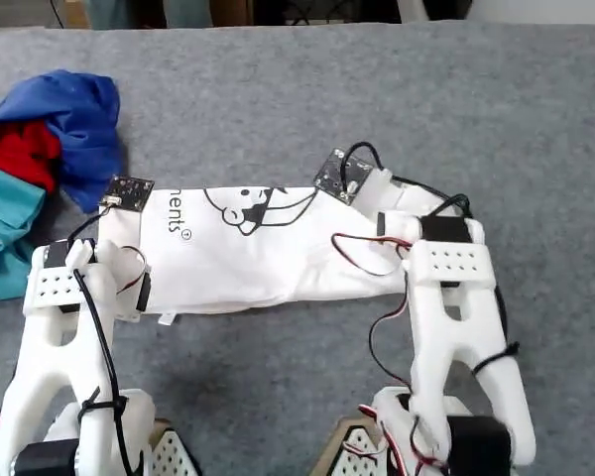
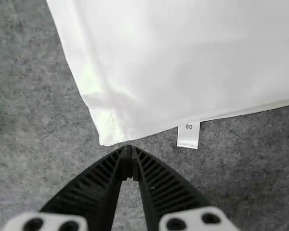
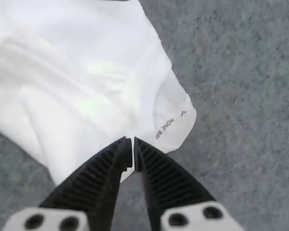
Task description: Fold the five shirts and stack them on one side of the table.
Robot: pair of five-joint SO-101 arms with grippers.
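The white shirt [image 1: 238, 263] lies as a long strip across the gray desk [image 1: 535, 119] between the 2 arms, near the pile of coloured shirts [image 1: 40, 169]. Your right claw [image 3: 130, 144] is pinched on cloth near the neck. Your left claw [image 2: 128, 154] is closed just at the hem corner, perhaps holding very little. If you lift now, that corner may slip and the fold opens.

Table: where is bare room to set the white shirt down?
Free on the table: the far strip beyond the white shirt; the side right of the right arm; a small patch between it and the left arm. Crowded: the left edge, with the pile of coloured shirts.
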